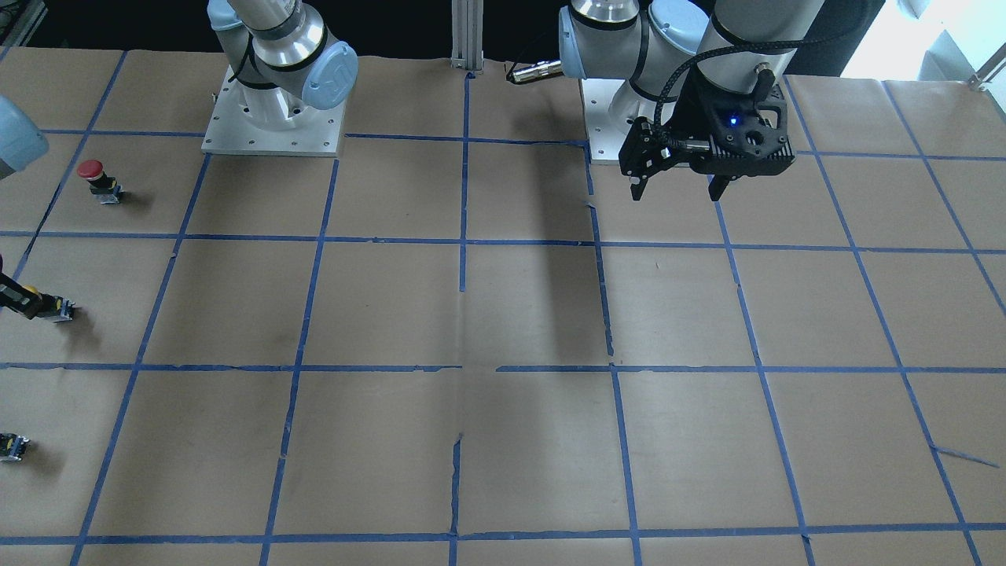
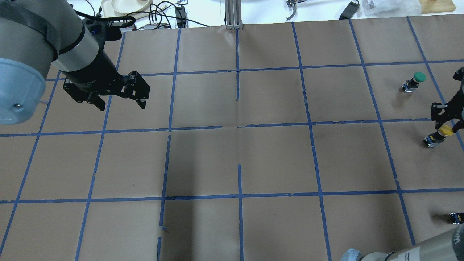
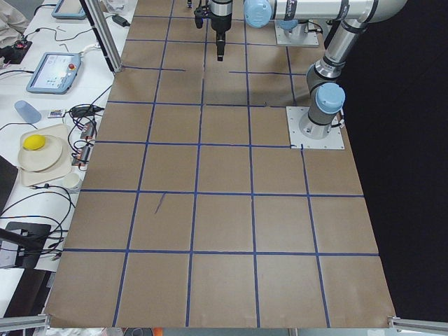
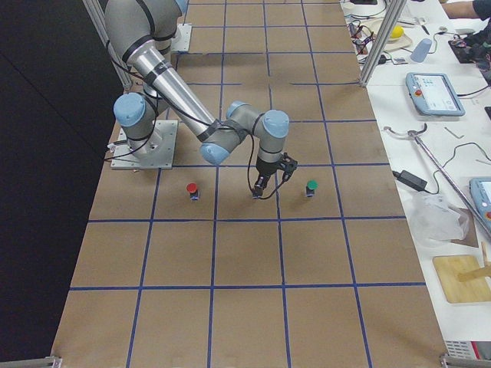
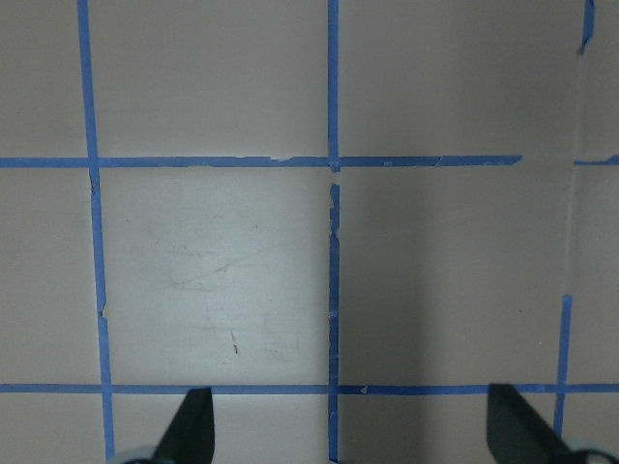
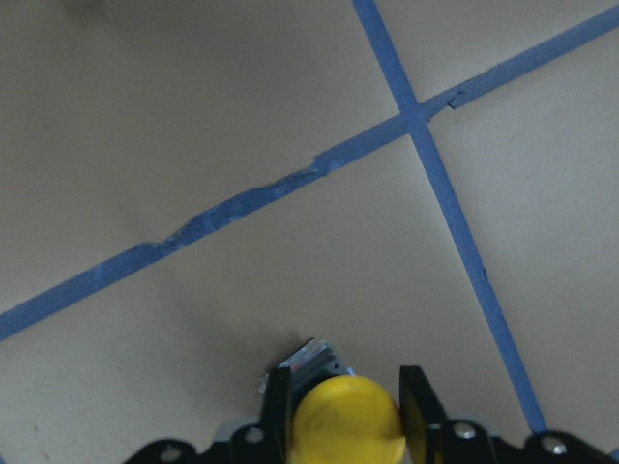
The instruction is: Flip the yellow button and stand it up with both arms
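The yellow button (image 6: 346, 418) sits between my right gripper's fingers (image 6: 416, 406), which are opening around its yellow cap. Its grey-black base (image 6: 308, 362) points away from the gripper, down at the brown paper. In the overhead view the button (image 2: 436, 136) is at the far right edge, tilted, below my right gripper (image 2: 446, 125). In the front-facing view it (image 1: 47, 304) is at the left edge. My left gripper (image 2: 119, 103) hangs open and empty above the table's left side, far from the button; it also shows in the front-facing view (image 1: 680, 189) and in its wrist view (image 5: 353, 425).
A red-capped button (image 1: 94, 179) and a green-capped button (image 2: 415, 81) stand on either side of the yellow one. Blue tape lines grid the brown paper table (image 2: 235, 159). Cables and dishes lie beyond the far edge.
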Controlling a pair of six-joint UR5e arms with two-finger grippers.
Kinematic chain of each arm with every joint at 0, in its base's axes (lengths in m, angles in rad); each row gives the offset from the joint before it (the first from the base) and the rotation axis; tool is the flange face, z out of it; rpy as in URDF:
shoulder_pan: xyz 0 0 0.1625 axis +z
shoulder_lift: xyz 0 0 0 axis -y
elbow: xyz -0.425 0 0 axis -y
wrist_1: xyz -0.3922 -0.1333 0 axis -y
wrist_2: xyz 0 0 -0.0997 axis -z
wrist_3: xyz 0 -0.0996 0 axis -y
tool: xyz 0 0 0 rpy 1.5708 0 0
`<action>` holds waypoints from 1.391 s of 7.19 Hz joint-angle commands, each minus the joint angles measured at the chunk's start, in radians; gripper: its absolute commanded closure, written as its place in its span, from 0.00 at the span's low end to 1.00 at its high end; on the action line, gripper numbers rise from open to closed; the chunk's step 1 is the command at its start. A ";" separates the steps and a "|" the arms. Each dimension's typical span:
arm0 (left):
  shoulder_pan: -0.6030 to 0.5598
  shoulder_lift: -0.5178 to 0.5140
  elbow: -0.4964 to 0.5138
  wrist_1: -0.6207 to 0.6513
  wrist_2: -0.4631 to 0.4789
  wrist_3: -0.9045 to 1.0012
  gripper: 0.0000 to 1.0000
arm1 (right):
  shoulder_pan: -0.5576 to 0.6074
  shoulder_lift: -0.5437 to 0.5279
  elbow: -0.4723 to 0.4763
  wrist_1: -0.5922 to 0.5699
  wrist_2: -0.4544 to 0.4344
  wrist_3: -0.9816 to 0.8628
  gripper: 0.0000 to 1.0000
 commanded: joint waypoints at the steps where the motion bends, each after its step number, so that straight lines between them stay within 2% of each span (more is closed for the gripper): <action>1: 0.005 -0.006 -0.006 0.000 0.005 0.003 0.00 | 0.001 -0.006 0.001 0.010 0.009 0.002 0.12; 2: 0.005 -0.006 -0.005 0.000 0.002 0.001 0.00 | 0.001 -0.013 0.001 0.014 0.008 0.002 0.00; 3: 0.005 -0.004 -0.003 0.000 0.001 0.001 0.00 | 0.003 -0.035 0.003 0.039 0.008 0.002 0.00; 5: 0.003 -0.004 -0.002 0.000 -0.001 0.001 0.00 | 0.039 -0.174 -0.011 0.218 0.035 0.000 0.00; 6: 0.003 -0.006 0.003 0.000 -0.001 -0.001 0.00 | 0.091 -0.257 -0.011 0.273 0.066 0.000 0.00; 7: 0.002 -0.006 0.001 0.000 -0.001 -0.001 0.00 | 0.164 -0.335 -0.011 0.381 0.072 0.002 0.00; 8: 0.002 -0.006 0.004 0.000 -0.002 -0.002 0.00 | 0.243 -0.405 -0.014 0.434 0.071 0.005 0.00; 9: 0.002 -0.006 0.004 0.000 -0.002 -0.002 0.00 | 0.283 -0.464 -0.015 0.526 0.103 0.044 0.00; 10: 0.000 -0.006 0.004 0.000 -0.002 -0.002 0.00 | 0.288 -0.516 -0.034 0.630 0.226 0.114 0.00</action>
